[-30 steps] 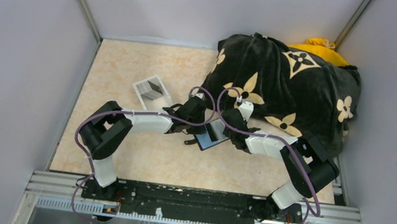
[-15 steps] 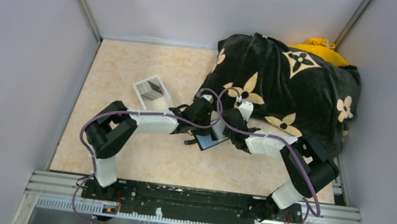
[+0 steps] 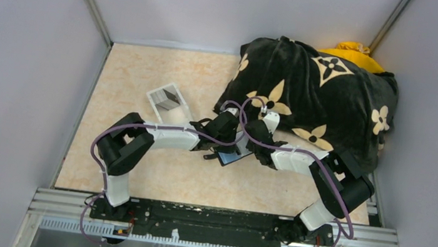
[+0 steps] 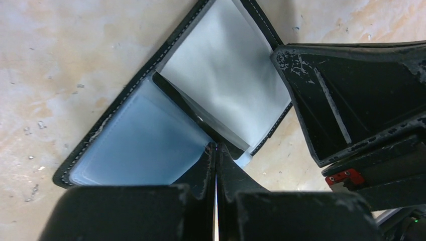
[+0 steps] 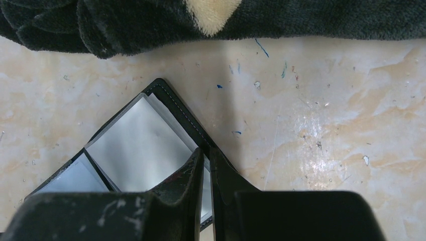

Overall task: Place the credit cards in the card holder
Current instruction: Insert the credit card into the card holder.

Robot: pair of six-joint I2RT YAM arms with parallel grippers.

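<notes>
The card holder (image 3: 229, 158) lies open on the table between both grippers, black outside with a light grey lining (image 4: 226, 85). Its other half (image 4: 140, 145) looks pale blue under a clear sleeve; I cannot tell whether a card is inside. No loose credit cards show. My left gripper (image 4: 216, 148) is shut, its tips by this half with nothing visible between them. My right gripper (image 5: 205, 153) is shut on the edge of the grey-lined flap (image 5: 135, 145), one finger inside and one outside. Its fingers (image 4: 321, 100) show at the right of the left wrist view.
A big black flower-patterned cushion (image 3: 314, 97) fills the back right, its edge just beyond the card holder (image 5: 150, 25), with something yellow (image 3: 351, 51) behind it. A pale grey tray-like box (image 3: 169, 101) stands to the left of the grippers. Walls close both sides.
My left arm has moved right, its gripper shut. The right arm and the card holder have stayed where they were.
</notes>
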